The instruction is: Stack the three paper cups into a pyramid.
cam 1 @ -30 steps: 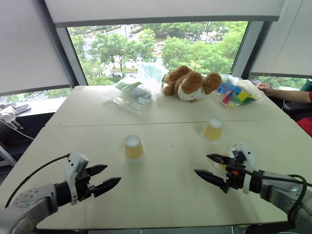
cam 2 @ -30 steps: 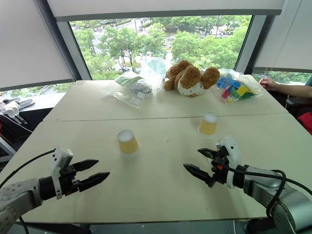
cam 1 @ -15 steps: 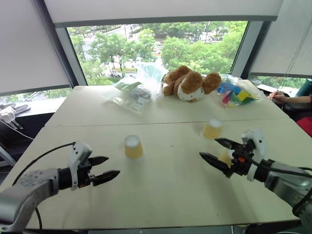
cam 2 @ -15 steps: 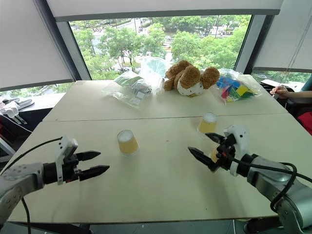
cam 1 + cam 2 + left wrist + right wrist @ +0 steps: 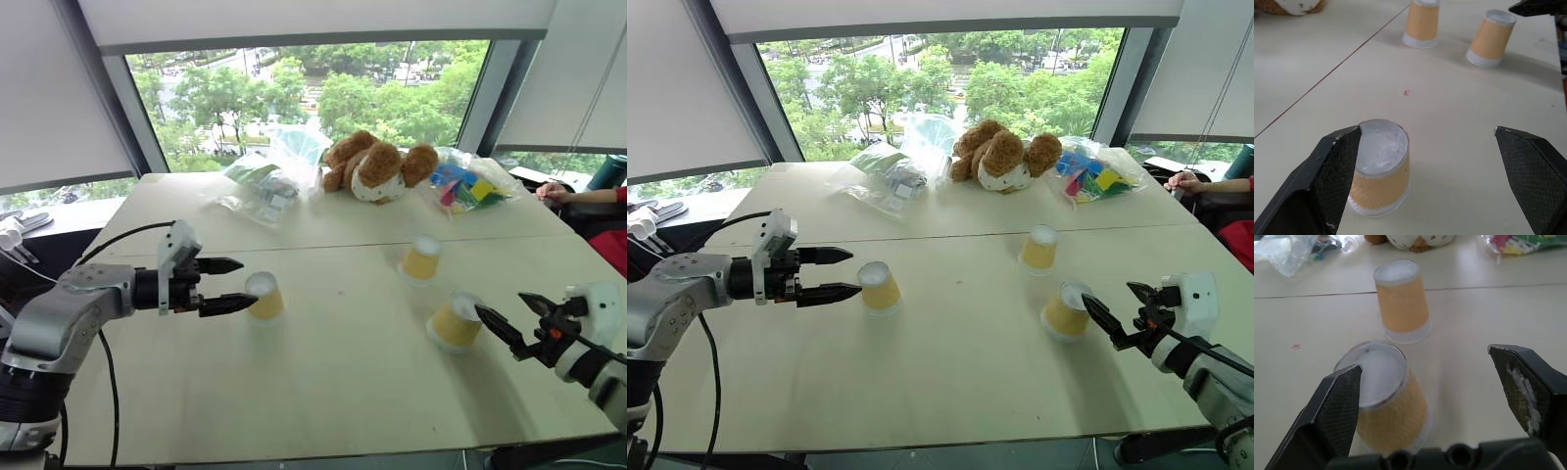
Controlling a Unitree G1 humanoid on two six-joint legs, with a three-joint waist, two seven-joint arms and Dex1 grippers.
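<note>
Paper cups, three in all, stand upside down and apart on the pale counter, unstacked. Nearest the front edge on the right side is the right cup (image 5: 455, 324), leaning slightly. The right claw (image 5: 514, 320) hovers just beside it toward the right edge, its two black fingers spread wide and holding nothing; in the right wrist view the cup (image 5: 1386, 396) sits close by one fingertip (image 5: 1342, 401), though whether they touch cannot be told.

Toward the left side, about midway between front and back, stands the left cup (image 5: 264, 296). The left claw (image 5: 228, 286) is also wide open and empty, pointing across the counter at this cup, with the lower fingertip right at the cup's side; contact is unclear.

Farther back, close to the seam (image 5: 323, 248) that crosses the counter, is the far cup (image 5: 423, 258), untouched.

Bare counter lies open between the left cup and the other two, and along the front edge. At the back edge sit one plush dog (image 5: 377, 168) and two clear plastic bags, one (image 5: 265, 186) toward the left and one of coloured blocks (image 5: 470, 186) on the right. A person's hand (image 5: 554, 193) rests near the back right corner.
</note>
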